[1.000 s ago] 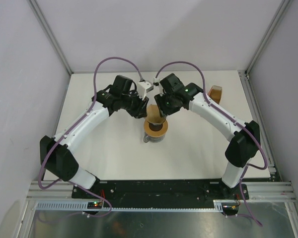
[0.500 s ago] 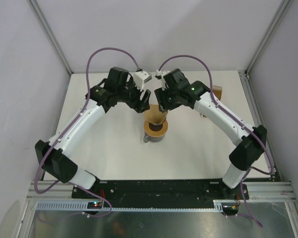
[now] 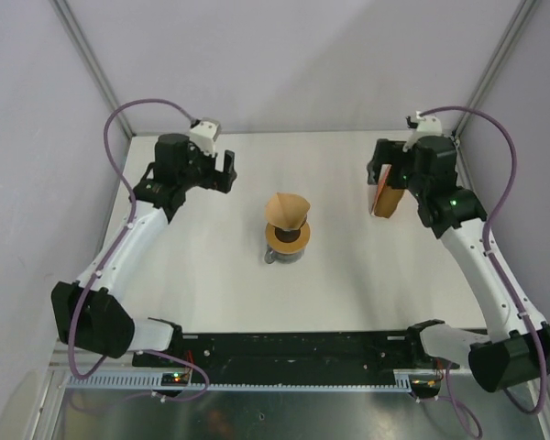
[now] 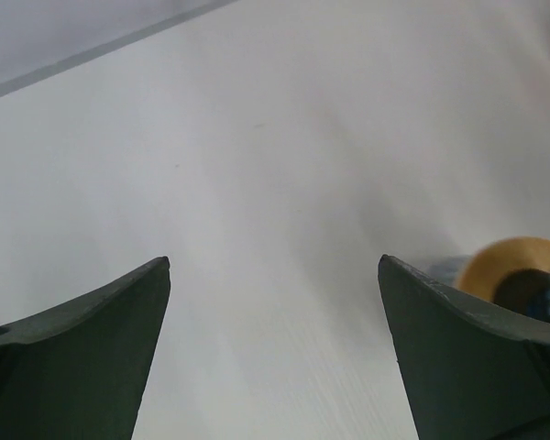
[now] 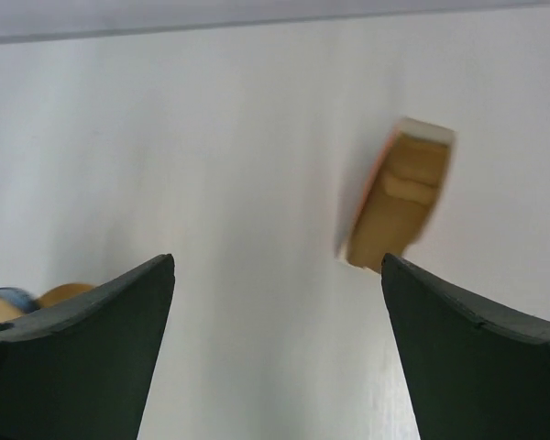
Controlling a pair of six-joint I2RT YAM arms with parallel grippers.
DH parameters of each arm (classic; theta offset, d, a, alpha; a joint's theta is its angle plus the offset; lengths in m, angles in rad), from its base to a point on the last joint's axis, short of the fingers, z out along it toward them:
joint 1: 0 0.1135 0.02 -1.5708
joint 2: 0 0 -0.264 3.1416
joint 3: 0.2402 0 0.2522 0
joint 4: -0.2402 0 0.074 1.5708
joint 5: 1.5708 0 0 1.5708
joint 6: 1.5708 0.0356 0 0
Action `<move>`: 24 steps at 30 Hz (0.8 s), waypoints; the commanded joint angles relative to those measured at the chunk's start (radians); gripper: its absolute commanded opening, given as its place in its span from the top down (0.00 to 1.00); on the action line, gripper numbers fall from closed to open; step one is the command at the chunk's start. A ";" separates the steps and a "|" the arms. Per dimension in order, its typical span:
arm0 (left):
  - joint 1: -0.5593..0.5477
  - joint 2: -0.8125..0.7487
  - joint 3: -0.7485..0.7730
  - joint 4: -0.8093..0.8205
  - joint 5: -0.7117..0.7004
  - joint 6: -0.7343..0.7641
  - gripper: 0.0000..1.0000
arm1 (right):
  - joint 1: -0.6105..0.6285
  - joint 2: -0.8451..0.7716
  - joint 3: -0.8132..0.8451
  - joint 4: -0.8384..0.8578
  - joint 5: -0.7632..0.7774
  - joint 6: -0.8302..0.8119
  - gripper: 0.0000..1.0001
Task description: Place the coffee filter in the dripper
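Observation:
The coffee filter [image 3: 287,210], a tan paper cone, sits at the table's middle just behind a flat brown ring [image 3: 287,238] on the glass jug [image 3: 273,257]. It covers the dripper in the top view; only a sliver of translucent blue dripper [image 4: 447,269] shows beside the ring [image 4: 518,273] in the left wrist view. My left gripper [image 3: 222,172] [image 4: 275,266] is open and empty, far to the filter's left. My right gripper [image 3: 376,172] [image 5: 277,261] is open and empty at the back right.
A thick orange-brown stack of filters [image 3: 388,194] [image 5: 399,197] stands close under the right gripper near the table's right edge. White walls and metal frame posts enclose the back and sides.
Both grippers opened and let go of the filter. They swung apart, left arm to the back left, right arm to the back right. The filter stayed at the middle.

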 commanded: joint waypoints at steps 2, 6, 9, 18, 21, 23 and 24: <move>0.100 -0.072 -0.230 0.405 -0.132 -0.082 0.00 | -0.110 -0.054 -0.177 0.174 0.075 0.002 0.01; 0.151 -0.105 -0.431 0.635 -0.153 -0.069 0.00 | -0.174 -0.116 -0.348 0.316 0.106 -0.017 0.01; 0.160 -0.121 -0.558 0.749 -0.190 -0.058 0.00 | -0.215 -0.174 -0.453 0.394 0.170 -0.037 0.01; 0.185 -0.115 -0.844 1.104 -0.233 -0.126 0.00 | -0.273 -0.244 -0.690 0.580 0.349 0.022 0.01; 0.185 -0.122 -0.862 1.120 -0.273 -0.150 0.00 | -0.274 -0.227 -0.723 0.593 0.379 0.030 0.01; 0.185 -0.128 -0.867 1.126 -0.284 -0.155 0.00 | -0.274 -0.220 -0.754 0.616 0.385 0.027 0.01; 0.185 -0.126 -0.867 1.128 -0.298 -0.158 0.00 | -0.275 -0.222 -0.770 0.643 0.376 0.024 0.01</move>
